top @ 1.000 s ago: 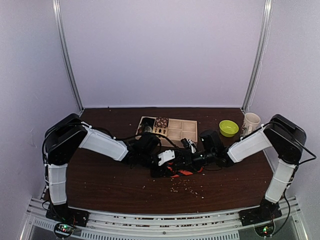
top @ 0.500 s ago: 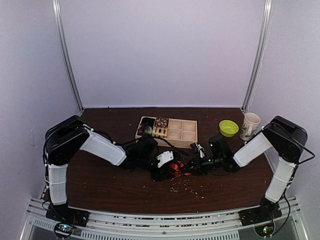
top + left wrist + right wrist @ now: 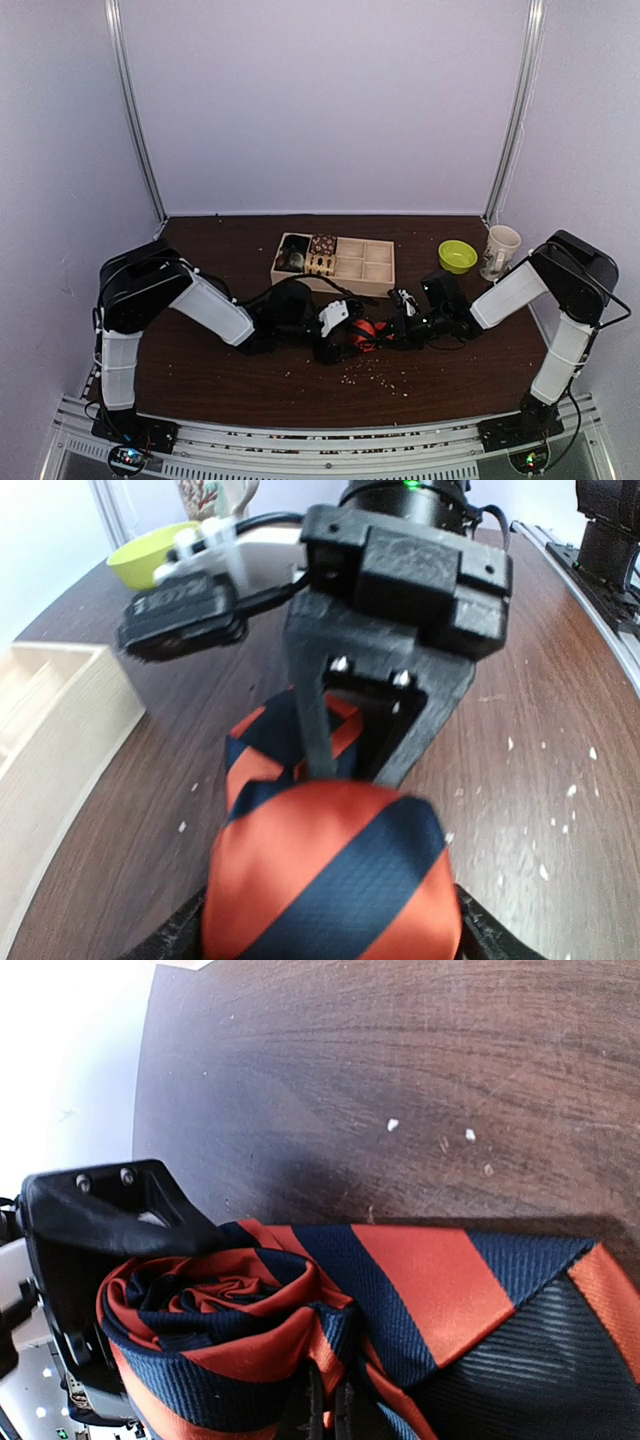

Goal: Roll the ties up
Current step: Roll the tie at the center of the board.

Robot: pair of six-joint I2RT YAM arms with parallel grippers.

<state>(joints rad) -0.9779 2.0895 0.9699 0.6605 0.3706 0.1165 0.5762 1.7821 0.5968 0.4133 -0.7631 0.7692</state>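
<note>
I see the right gripper (image 3: 322,762) pinching the striped necktie (image 3: 330,875) just beside its roll. Left gripper (image 3: 346,340) stands spread around it.

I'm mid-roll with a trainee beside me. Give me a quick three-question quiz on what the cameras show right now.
1. True or false: the right claw is shut on the striped tie.
2. Where is the green bowl? A) inside the wooden tray; B) on the table, to the right of the tray; C) upside down on the tie.
3. Which claw has the tie's rolled end between its fingers?
Key: 1 true; 2 B; 3 the left claw.
</note>
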